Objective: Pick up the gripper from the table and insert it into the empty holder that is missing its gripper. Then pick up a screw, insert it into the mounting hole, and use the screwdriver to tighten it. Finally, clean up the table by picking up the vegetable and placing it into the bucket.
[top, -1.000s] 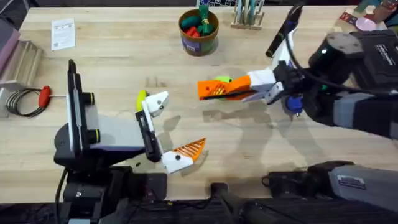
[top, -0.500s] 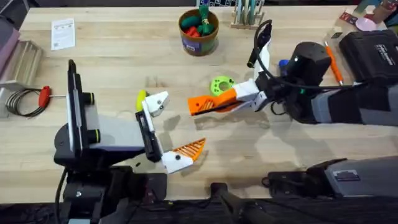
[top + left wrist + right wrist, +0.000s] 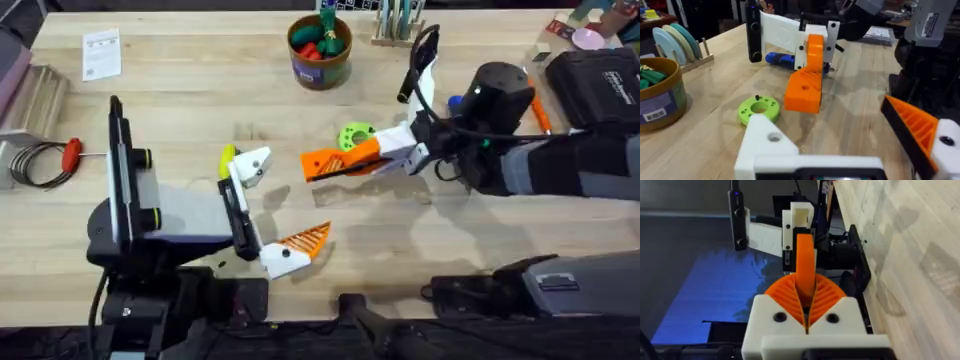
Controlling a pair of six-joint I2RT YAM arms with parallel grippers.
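My right gripper (image 3: 347,160) is shut on the gripper, a small orange finger (image 3: 313,167) (image 3: 805,260), and holds it above mid-table. In the left wrist view this orange finger (image 3: 805,92) hangs just above the wood. The left gripper (image 3: 280,205) is open: its empty white holder (image 3: 255,160) (image 3: 771,142) (image 3: 801,217) faces the held finger, a short way to the left of it, and its other side bears an orange finger (image 3: 305,240). The yellow-green vegetable (image 3: 228,158) lies beside the holder. The bucket (image 3: 320,52) stands at the back. Behind the right wrist the blue screwdriver (image 3: 780,59) lies on the table.
A green disc (image 3: 356,135) lies just behind the right gripper. A red-handled screwdriver (image 3: 72,155) and a cable coil (image 3: 30,165) sit far left. An orange pen (image 3: 533,100) and a black case (image 3: 600,80) are at the right. A rack of discs (image 3: 398,22) stands at the back.
The right arm has moved a little with the orange finger, from over the green disc to just in front of it, nearer the left arm's holder. The left arm has not moved.
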